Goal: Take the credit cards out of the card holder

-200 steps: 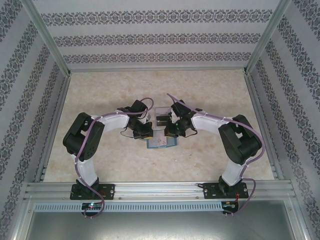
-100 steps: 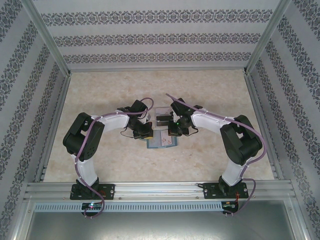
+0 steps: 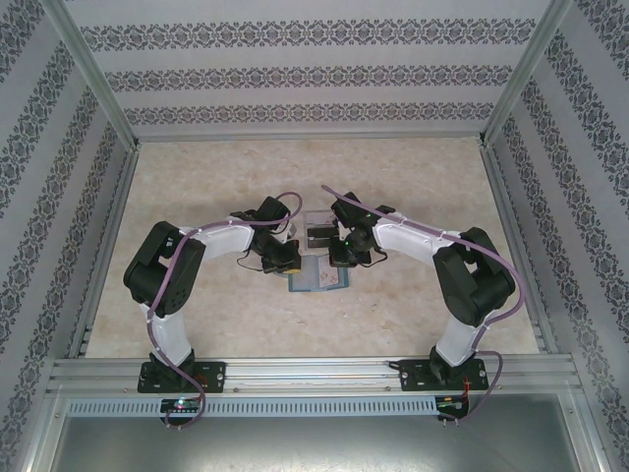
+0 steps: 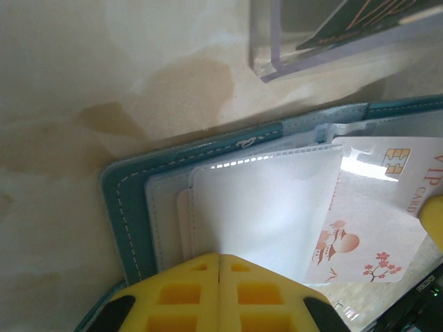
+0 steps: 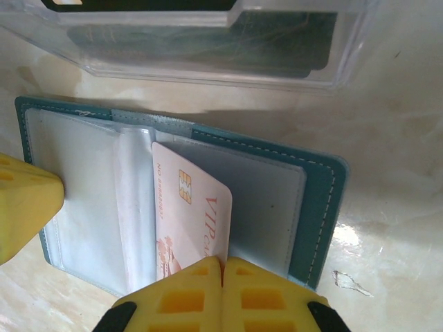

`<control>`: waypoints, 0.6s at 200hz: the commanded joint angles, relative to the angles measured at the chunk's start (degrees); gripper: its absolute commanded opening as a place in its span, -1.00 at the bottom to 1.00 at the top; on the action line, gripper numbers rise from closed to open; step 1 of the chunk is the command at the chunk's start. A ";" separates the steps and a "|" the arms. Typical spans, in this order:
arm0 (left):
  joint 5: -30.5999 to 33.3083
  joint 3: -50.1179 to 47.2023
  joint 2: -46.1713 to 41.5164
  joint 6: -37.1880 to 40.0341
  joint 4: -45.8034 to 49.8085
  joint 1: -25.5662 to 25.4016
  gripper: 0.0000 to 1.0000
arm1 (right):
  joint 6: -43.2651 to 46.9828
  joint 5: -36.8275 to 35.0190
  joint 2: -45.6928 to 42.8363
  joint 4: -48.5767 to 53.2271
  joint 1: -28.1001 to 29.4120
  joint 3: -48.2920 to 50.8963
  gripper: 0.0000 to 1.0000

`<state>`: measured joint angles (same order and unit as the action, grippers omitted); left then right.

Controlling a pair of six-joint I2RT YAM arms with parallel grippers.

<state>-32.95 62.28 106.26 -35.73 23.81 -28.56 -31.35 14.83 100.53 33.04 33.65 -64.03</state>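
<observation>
The teal-blue card holder (image 3: pixel 320 281) lies open on the table between both grippers, its clear sleeves (image 5: pixel 83 200) showing. My left gripper (image 4: pixel 220 257) is shut on a translucent sleeve (image 4: pixel 263 207) of the holder (image 4: pixel 124 207). From the top view it reaches in from the left (image 3: pixel 292 265). A pale credit card (image 5: pixel 190 207) with a gold chip and "VIP" print sticks partly out of a sleeve. My right gripper (image 5: pixel 223 261) is shut on its near edge and reaches in from the right (image 3: pixel 339 260). The same card (image 4: pixel 377 214) appears in the left wrist view.
A clear plastic piece (image 3: pixel 318 228) holding dark cards (image 5: pixel 208 38) lies just behind the holder, close to both wrists. Its corner (image 4: pixel 277 62) is near the holder's far edge. Patterned walls and metal rails (image 3: pixel 314 369) enclose the marble-look table (image 3: pixel 197 187).
The right gripper has shifted slightly right over the holder. The left arm has stayed in place.
</observation>
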 commanded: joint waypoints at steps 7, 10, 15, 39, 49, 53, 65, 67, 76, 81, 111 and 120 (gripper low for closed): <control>2.74 -0.25 2.00 1.01 3.78 -0.99 -1.00 | -1.44 1.09 -0.92 0.37 1.23 -1.00 -0.90; 2.73 -0.23 2.02 1.03 3.78 -1.05 -1.00 | -1.62 1.45 -0.90 0.02 1.28 -0.89 -0.88; 2.74 -0.27 2.08 1.06 3.78 -1.01 -1.00 | -2.00 2.07 -1.00 -0.45 1.26 -0.72 -0.84; 2.75 -0.26 2.17 1.01 3.74 -1.00 -1.00 | -3.80 5.03 -1.21 -2.93 1.68 -0.11 -0.72; 2.63 -0.15 2.19 1.02 3.71 -1.05 -1.00 | -4.29 5.76 -1.36 -3.63 1.77 0.24 -0.71; 2.66 -0.20 2.20 1.03 3.70 -0.99 -1.00 | -4.49 6.09 -1.34 -3.90 1.77 0.37 -0.71; 2.55 -0.07 2.17 1.10 3.70 -0.98 -1.00 | -4.97 6.55 -1.55 -4.45 1.84 0.56 -0.69; 2.56 -0.06 2.19 1.12 3.70 -1.00 -1.00 | -5.02 6.64 -1.56 -4.51 1.85 0.64 -0.69; 2.59 -0.12 2.14 1.17 3.70 -1.00 -1.00 | -5.15 6.79 -1.61 -4.63 1.94 0.78 -0.68; 2.63 -0.10 2.18 1.18 3.70 -1.01 -1.00 | -5.21 6.86 -1.65 -4.58 1.95 0.82 -0.68; 2.53 -0.06 2.37 1.27 3.70 -1.02 -1.00 | -5.31 6.79 -1.74 -4.34 1.96 1.21 -0.67; 2.48 -0.07 2.38 1.27 3.62 -0.99 -1.00 | -5.32 6.73 -1.82 -4.19 2.08 1.26 -0.67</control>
<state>-32.93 62.28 106.28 -35.73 23.81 -28.56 -35.86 20.64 100.20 28.91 35.42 -63.70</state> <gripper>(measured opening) 0.046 0.163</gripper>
